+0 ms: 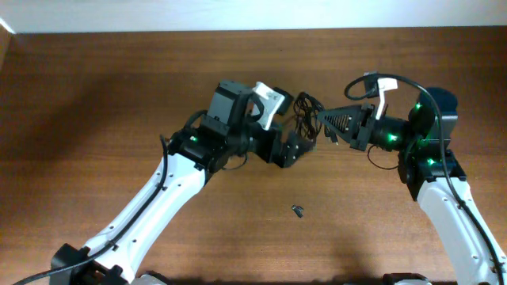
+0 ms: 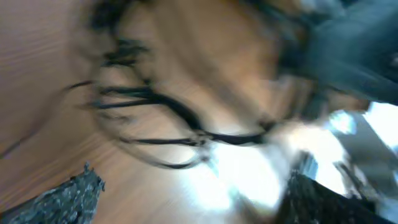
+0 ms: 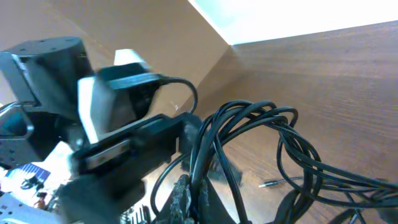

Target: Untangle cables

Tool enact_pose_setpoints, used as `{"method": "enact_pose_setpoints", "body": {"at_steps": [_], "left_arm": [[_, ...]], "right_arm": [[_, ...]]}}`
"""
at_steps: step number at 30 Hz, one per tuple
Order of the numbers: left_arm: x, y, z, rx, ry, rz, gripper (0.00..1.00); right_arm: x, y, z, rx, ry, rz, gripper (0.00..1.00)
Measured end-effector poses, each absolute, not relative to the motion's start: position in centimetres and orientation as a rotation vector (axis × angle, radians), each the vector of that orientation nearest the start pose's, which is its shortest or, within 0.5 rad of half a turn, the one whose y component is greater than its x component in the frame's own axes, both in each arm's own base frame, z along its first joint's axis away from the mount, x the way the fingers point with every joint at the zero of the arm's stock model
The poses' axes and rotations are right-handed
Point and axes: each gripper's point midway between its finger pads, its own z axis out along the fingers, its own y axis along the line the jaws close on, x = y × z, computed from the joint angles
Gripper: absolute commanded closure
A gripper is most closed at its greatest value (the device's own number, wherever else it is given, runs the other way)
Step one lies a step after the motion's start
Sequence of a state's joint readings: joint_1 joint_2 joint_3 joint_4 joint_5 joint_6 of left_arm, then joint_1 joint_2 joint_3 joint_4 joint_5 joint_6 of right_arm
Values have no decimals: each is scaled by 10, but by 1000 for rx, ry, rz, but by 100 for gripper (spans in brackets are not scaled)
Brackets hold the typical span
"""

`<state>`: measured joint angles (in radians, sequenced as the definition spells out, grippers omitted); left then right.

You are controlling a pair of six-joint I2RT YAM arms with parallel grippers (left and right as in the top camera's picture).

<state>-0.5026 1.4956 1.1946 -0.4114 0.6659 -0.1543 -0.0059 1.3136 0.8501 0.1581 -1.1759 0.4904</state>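
Cables [image 1: 304, 109]: black bunch held up above the tabletop [image 1: 119, 95], between the two hands.
Right hand [image 1: 323, 120]: closed on strands at the bunch's near side; loops arch away from its fingertips.
Left hand [image 1: 301, 144]: fingers spread wide, gripping nothing, just beside the bunch.
Small dark loose piece [image 1: 298, 210]: on the tabletop, well apart from the bunch and both hands.

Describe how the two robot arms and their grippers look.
The left arm and right arm have white shells, black joints, green lights and black cables alongside. The left gripper and right gripper are black with textured fingers.
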Motion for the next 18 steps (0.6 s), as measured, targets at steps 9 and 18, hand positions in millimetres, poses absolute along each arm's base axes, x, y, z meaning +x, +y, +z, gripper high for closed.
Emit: {"method": "enact_pose_setpoints", "body": {"at_steps": [9, 18], "left_arm": [[304, -272, 285, 858, 1948, -1167, 1], [329, -253, 276, 754, 2002, -1023, 0]], "right_arm": [[332, 101, 280, -335, 1829, 1444, 96], [309, 110, 291, -502, 1767, 1557, 96]]}}
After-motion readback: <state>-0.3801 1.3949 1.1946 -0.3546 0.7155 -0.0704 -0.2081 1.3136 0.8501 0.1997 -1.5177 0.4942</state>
